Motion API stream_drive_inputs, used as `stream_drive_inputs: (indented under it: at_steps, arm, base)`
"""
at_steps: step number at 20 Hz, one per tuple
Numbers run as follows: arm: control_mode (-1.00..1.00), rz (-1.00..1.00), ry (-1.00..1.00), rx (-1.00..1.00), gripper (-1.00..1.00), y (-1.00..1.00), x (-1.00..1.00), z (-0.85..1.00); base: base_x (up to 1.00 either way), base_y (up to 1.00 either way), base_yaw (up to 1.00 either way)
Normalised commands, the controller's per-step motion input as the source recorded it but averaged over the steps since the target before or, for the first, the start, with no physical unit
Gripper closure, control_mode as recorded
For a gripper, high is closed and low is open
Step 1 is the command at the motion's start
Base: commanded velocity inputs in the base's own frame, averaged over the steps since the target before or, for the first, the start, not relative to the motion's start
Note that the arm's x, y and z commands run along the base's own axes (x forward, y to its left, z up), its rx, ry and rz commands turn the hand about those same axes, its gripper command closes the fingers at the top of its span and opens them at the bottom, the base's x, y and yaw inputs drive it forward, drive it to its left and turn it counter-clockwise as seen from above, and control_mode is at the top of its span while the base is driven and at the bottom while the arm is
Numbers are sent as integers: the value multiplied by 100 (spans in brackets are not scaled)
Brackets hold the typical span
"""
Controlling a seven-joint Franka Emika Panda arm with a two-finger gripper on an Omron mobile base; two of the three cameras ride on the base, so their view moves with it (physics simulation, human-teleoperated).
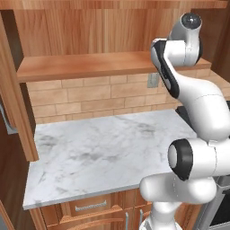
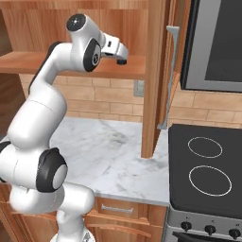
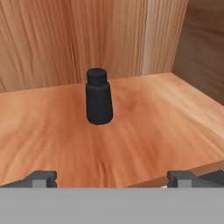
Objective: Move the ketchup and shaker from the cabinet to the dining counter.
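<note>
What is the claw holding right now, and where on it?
Nothing. The claw is open and empty, its fingertips short of the shaker, which stands upright and untouched on the cabinet shelf.

Shaker (image 3: 99,97) hidden behind arm in base views

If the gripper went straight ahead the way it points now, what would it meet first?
Most likely the shaker, standing upright on the cabinet shelf ahead of the open gripper, slightly left of centre. Depth is unclear; the fingers might straddle it.
</note>
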Motion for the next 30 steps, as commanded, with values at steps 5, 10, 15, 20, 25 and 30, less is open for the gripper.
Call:
stream_drive_inputs:
  at_steps: [5,10,15,20,25,30]
  arm:
    - [-100,0,0,0,-100,-2,19,-8]
    - [-100,0,0,0,-100,0,29,-6]
    - [-100,0,0,0,-100,0,30,0]
    - [-100,0,0,0,-100,0,22,0]
    - [-100,0,0,0,-100,0,24,0]
    - [-100,0,0,0,-100,0,28,-1]
  base:
    - [0,0,0]
    - [0,0,0]
    - [0,0,0]
    - [0,0,0]
    - [0,0,0]
    - [0,0,0]
